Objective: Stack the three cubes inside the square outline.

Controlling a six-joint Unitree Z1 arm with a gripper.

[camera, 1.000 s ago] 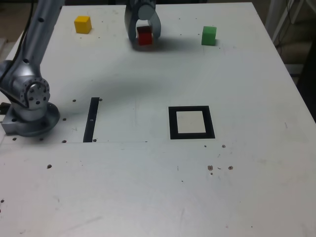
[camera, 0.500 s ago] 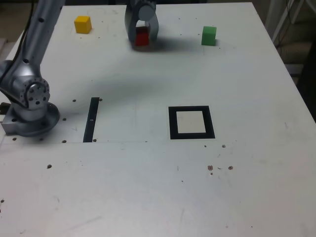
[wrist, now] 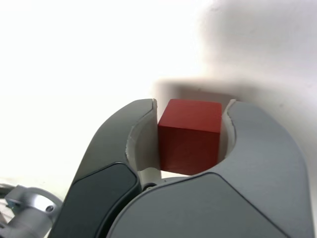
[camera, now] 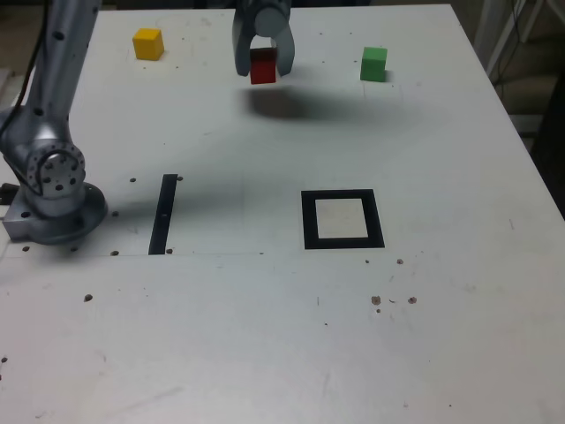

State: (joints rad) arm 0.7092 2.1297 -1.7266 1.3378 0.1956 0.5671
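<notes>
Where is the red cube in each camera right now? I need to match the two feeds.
Exterior view: red cube near the table's far edge, top centre, held in the tool, its shadow on the table apart from it.
Wrist view: red cube mid-frame, clamped between both jaws.
Shared landmark: the tool's grey jaws either side of the cube.

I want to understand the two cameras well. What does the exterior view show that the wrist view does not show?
Only the exterior view shows the yellow cube, the green cube, the square outline and the black strip. Only the wrist view shows up close how the jaws press both sides of the red cube. Both show the gripper shut on the red cube over the white table.
</notes>
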